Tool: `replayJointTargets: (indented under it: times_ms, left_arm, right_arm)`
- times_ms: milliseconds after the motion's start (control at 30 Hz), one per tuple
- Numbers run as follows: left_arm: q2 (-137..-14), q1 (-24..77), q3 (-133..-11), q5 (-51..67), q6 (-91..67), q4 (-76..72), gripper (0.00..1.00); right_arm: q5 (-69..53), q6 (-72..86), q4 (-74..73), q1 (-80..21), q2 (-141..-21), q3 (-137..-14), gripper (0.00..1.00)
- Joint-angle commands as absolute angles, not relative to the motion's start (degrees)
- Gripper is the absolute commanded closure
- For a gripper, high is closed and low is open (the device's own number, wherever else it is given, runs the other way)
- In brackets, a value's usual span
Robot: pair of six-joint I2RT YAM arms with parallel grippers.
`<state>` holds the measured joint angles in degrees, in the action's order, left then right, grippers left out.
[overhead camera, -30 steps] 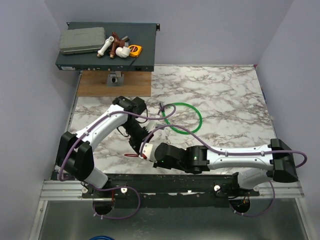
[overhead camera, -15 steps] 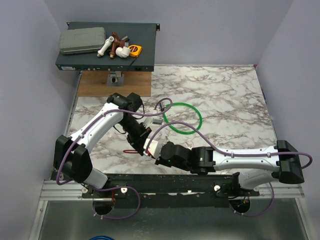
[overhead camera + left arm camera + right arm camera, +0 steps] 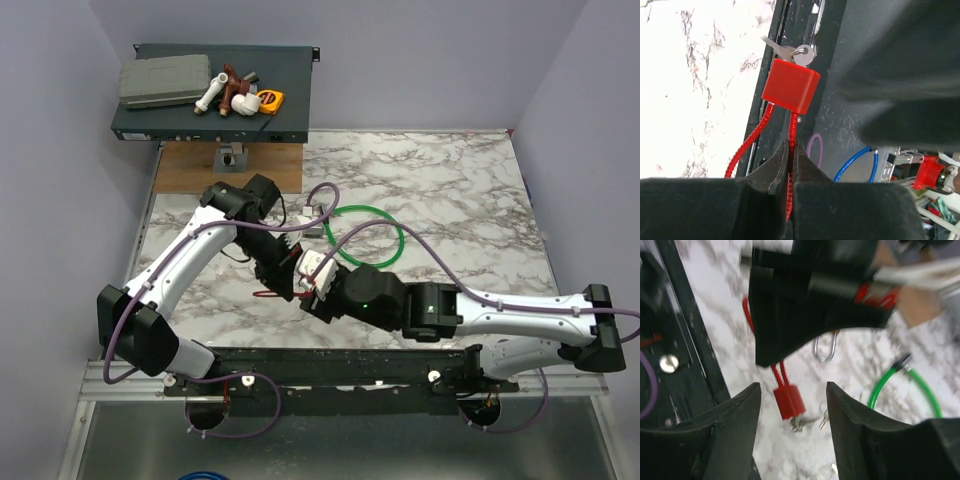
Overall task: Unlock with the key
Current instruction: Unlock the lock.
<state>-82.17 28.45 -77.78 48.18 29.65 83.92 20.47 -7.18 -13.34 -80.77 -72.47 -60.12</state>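
A red padlock (image 3: 790,86) hangs by its red cable shackle (image 3: 747,142), and my left gripper (image 3: 790,150) is shut on one strand of that cable. The small silvery key (image 3: 801,54) with its ring sticks out of the lock's far end. In the right wrist view the padlock (image 3: 788,401) hangs between the spread fingers of my right gripper (image 3: 793,386), which is open and touches nothing; the key (image 3: 799,423) shows blurred below the lock. From above, both grippers meet near the table's front left, left gripper (image 3: 275,280) beside right gripper (image 3: 312,282).
A green cable loop (image 3: 385,225) lies on the marble table (image 3: 450,190) behind the grippers. A silver shackle (image 3: 825,347) and another small key (image 3: 823,420) lie nearby. A black box (image 3: 290,110) with fittings and a wooden board (image 3: 270,168) sit at the back left.
My right gripper has opened and let go at the lock's key end. Both arms have shifted slightly towards the back of the table, the left still holding the red cable.
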Motion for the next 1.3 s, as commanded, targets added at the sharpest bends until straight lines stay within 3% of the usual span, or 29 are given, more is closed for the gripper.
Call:
replayJointTargets:
  times_ms: [0,300,600,867,1167,1267]
  left_arm:
    - [-79.3,27.1,-76.3,53.5,29.9,79.9,1.0]
    - [-71.9,23.9,-77.4,52.3,18.7,71.7,1.0]
    - [-55.5,24.6,-81.7,28.0,13.0,54.7,1.0]
    - [-43.7,37.4,-68.9,5.6,14.6,36.6,1.0]
    - [-40.0,42.5,-60.0,-5.4,23.1,32.6,1.0]
    - [-38.8,43.6,-57.7,-6.9,25.8,30.4,1.0]
  right_arm:
    - [24.3,-7.9,-8.8,-80.9,-67.6,-66.2,0.37]
    - [31.5,1.9,-12.1,-80.9,-60.2,-67.2,0.24]
    - [38.6,26.5,-15.9,-79.7,-57.6,-64.7,0.17]
    - [17.9,41.1,-15.2,-66.7,-62.1,-69.3,0.18]
    - [4.4,40.2,-7.2,-64.8,-65.9,-71.9,0.19]
    - [5.3,40.0,-8.9,-63.7,-66.3,-72.2,0.2]
